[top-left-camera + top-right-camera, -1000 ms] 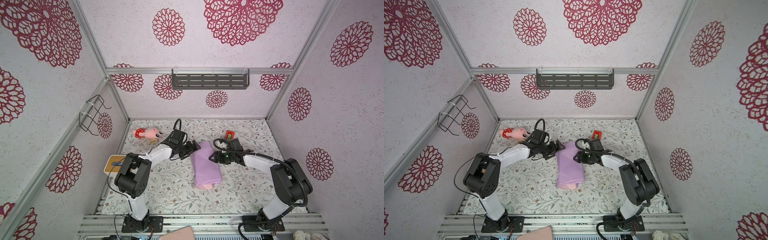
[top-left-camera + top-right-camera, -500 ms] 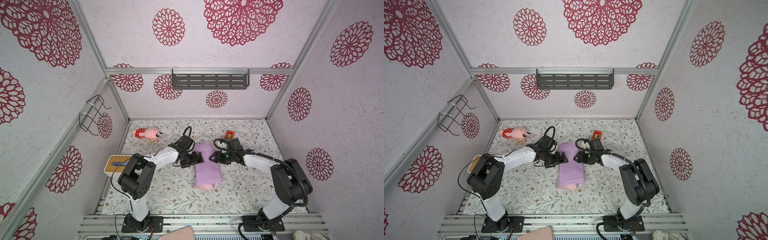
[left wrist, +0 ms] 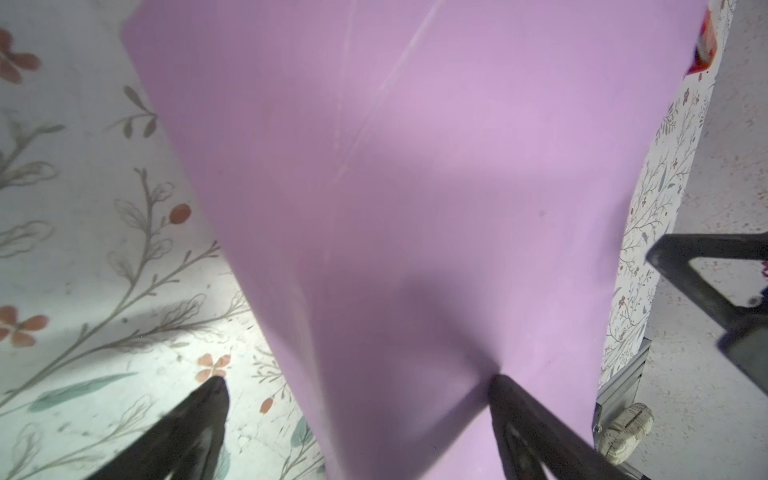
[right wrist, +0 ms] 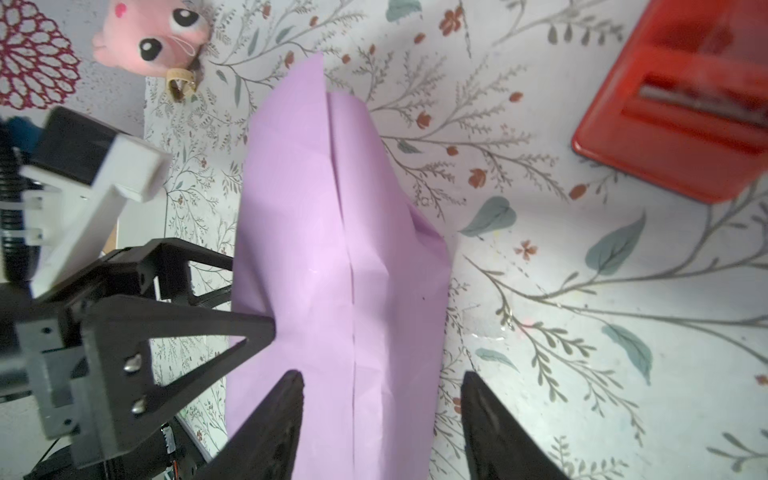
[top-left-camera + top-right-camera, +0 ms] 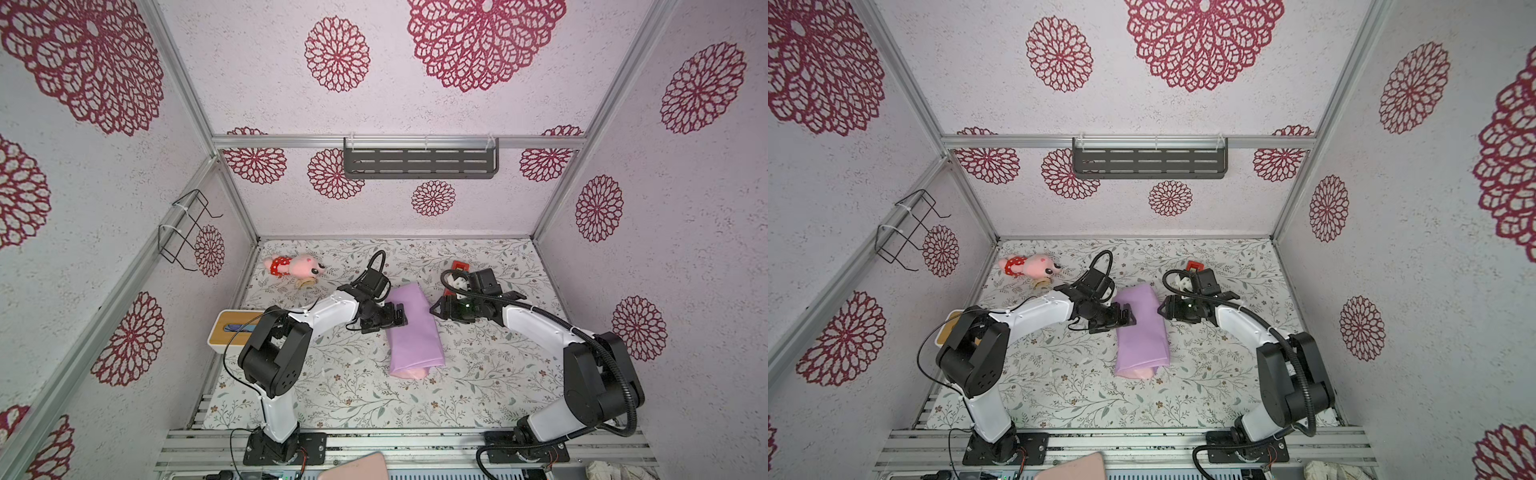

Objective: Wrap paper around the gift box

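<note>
A: Where the paper (image 5: 411, 328) lies folded at frame centre on the tabletop (image 5: 353, 395), what touches it?
B: Left end effector (image 5: 401, 317), wide, touching its left edge; right end effector (image 5: 433, 314), parted, grips nothing.

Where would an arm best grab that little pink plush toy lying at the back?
Probably at the middle of the plush toy, where the pink head meets the red spotted dress, coming straight down from above. It lies on its side, so that soft, narrower part faces up.
</note>
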Robot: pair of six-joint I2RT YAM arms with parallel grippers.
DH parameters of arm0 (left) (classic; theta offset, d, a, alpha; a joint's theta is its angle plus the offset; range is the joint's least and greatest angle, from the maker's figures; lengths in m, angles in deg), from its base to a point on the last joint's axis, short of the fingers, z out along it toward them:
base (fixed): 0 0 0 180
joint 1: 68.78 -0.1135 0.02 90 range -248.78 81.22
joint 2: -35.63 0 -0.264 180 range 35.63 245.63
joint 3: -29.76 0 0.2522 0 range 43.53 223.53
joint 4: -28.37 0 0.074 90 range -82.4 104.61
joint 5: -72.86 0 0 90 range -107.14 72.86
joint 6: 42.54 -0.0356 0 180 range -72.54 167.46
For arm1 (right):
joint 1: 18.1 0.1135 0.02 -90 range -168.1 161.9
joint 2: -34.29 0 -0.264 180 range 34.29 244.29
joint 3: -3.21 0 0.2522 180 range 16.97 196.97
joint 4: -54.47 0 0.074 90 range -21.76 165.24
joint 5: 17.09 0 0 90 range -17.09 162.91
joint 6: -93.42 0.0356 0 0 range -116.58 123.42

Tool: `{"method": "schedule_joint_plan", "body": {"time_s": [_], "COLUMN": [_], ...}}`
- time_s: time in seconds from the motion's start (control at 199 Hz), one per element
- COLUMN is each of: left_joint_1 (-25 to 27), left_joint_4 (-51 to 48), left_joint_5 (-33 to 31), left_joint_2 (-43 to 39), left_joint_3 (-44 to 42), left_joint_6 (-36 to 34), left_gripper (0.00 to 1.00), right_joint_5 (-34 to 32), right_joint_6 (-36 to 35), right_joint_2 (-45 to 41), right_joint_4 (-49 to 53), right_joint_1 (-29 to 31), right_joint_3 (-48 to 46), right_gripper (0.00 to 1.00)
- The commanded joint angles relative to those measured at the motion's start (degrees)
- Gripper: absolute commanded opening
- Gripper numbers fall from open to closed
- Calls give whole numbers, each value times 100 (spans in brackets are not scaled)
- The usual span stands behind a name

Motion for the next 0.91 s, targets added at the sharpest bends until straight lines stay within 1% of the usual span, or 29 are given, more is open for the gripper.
{"method": "schedule_joint_plan", "body": {"time_s": [0.0,0.216,0.392,0.724,0.9], "left_joint_1": [29,27,28,32,27], "left_joint_4": [-458,-478,-485,-511,-516], "left_joint_5": [-276,-299,-290,-285,-278], "left_joint_2": [227,233,258,286,294], "left_joint_3": [2,43,74,126,128], "left_joint_6": [-149,-178,-186,-228,-246], "left_gripper": [100,100,100,99,99], "right_joint_5": [157,374,489,860,1171], "right_joint_6": [-121,-126,-157,-37,203], "right_joint_2": [108,758,1174,1399,1501], "right_joint_4": [14,-88,-128,-368,-662], "right_joint_1": [83,165,164,170,176], "right_joint_3": [352,930,1165,1093,1118], "right_gripper": [58,50,48,44,42]}}
